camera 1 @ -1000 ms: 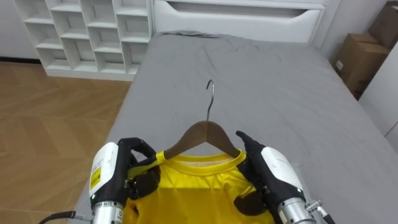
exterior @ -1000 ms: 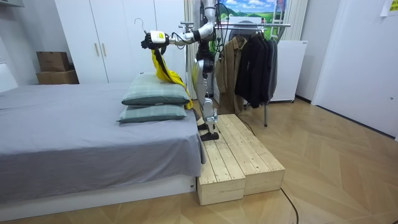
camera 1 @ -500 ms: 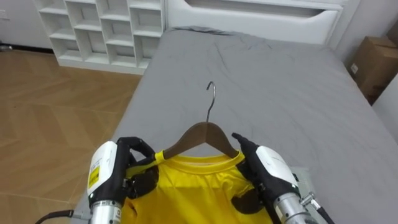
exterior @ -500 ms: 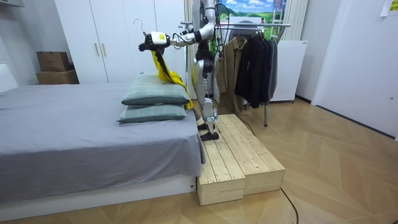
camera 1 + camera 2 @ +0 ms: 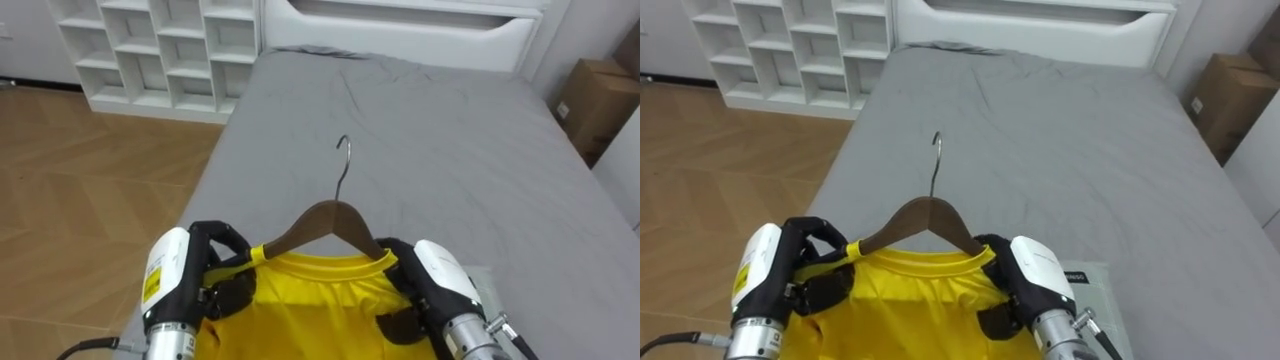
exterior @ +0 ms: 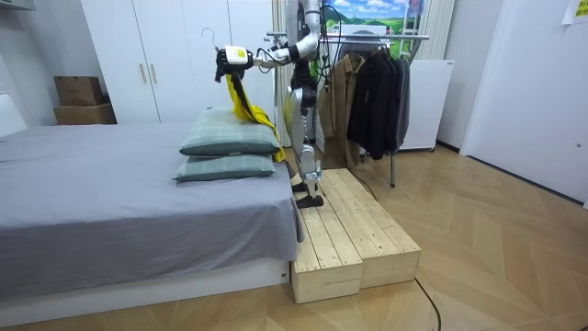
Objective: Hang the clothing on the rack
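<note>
Yellow shirt (image 5: 310, 300) is riding on a wooden hanger (image 5: 325, 225) that the robot is holding up before its chest, over the near edge of the grey bed (image 5: 450, 130). The left hand (image 5: 215, 265) is curling its fingers round the hanger's left shoulder, cloth included, and the right hand (image 5: 420, 290) is only starting to close on the right shoulder, so the metal hook (image 5: 343, 160) is standing free, pointing up and away. Several things are looking risky to me. The clothes rack (image 6: 377, 35) is standing behind the robot on the room view's right, so it is facing a turn on the wooden platform (image 6: 354, 230), where a misplaced foot could unbalance it. The shirt's hanging tail is trailing close to the pillows (image 6: 230, 138) and could drag. Uneven hands could tip the hanger and slide the collar off, and the hook could snag the dark coats (image 6: 377, 92) rather than the rail.
</note>
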`<state>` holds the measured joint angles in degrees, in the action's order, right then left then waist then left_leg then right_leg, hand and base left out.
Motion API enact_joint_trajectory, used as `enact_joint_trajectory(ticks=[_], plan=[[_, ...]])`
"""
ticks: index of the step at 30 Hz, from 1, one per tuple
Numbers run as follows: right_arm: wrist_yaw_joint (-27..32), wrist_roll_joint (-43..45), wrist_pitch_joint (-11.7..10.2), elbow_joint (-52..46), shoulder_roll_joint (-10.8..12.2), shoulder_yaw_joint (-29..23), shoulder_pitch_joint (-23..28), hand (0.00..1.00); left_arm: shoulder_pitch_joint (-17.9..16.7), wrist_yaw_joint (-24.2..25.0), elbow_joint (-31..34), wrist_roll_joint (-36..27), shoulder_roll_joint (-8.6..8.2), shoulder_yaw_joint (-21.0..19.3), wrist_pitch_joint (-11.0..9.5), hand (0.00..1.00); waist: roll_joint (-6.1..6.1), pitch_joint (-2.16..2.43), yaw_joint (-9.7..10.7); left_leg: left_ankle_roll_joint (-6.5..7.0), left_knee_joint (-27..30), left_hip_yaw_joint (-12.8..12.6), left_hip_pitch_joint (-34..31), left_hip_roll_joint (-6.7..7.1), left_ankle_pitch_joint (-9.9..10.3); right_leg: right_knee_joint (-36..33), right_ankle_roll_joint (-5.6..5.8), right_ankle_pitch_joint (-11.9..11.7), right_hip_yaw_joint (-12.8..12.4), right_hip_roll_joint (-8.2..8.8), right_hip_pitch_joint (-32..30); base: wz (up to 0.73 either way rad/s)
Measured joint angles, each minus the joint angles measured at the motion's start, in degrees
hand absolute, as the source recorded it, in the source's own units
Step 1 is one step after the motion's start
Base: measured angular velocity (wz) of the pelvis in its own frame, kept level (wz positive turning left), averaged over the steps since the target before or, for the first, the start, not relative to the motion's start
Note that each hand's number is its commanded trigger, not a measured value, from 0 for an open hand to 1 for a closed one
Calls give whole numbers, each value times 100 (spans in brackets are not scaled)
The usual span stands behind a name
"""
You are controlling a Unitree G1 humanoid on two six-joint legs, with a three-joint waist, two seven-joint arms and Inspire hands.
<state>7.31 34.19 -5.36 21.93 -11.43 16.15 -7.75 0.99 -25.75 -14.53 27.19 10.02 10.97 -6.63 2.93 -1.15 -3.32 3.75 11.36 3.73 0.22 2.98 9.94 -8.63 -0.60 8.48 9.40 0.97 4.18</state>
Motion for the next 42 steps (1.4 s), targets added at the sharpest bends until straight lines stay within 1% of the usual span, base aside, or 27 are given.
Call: enact_joint_trajectory(ticks=[3,7,26,32,36,37,38,39,42], plan=[[0,4,0,0,-4,-11,0,100,0,2,0,-1,0,1,-29,100,-17,-11,1,-3,6,9,5,0,-2,0,0,0,1,0,0,0],[1,30,1,2,-50,-10,0,100,1,16,1,-1,-17,3,-92,100,-18,-11,2,-3,11,19,9,1,-3,0,0,0,-1,1,1,0],[1,163,-9,37,-55,-30,1,100,0,106,-1,-4,1,-11,-86,100,-18,-10,9,-3,11,26,7,2,-3,-1,0,0,7,1,23,0],[2,166,-6,36,-53,-28,6,100,0,109,0,-4,5,-8,-82,100,-26,-3,30,-3,12,30,29,4,-3,0,0,0,16,-1,55,0],[2,166,-6,36,-53,-27,6,100,0,109,0,-4,6,-8,-81,100,-35,11,32,-3,29,29,29,5,-3,-1,0,0,16,-1,60,0],[2,166,-6,36,-53,-24,6,100,0,109,-1,-6,6,-8,-81,66,-37,15,34,-3,29,29,30,6,-3,-1,0,0,16,0,62,0],[2,165,-6,36,-53,-23,8,100,0,110,-1,-7,6,-7,-81,13,-38,16,35,-3,31,29,33,6,-3,-1,0,0,17,0,65,0],[2,164,-6,36,-53,-23,17,100,0,117,-1,-8,7,-6,-78,0,-39,22,35,-3,35,29,36,6,-3,-1,0,0,18,1,70,0],[2,164,4,38,-36,-23,67,100,0,122,-2,-56,6,-4,-77,0,-33,40,35,-3,36,30,45,6,-3,-1,0,0,18,3,79,0]])
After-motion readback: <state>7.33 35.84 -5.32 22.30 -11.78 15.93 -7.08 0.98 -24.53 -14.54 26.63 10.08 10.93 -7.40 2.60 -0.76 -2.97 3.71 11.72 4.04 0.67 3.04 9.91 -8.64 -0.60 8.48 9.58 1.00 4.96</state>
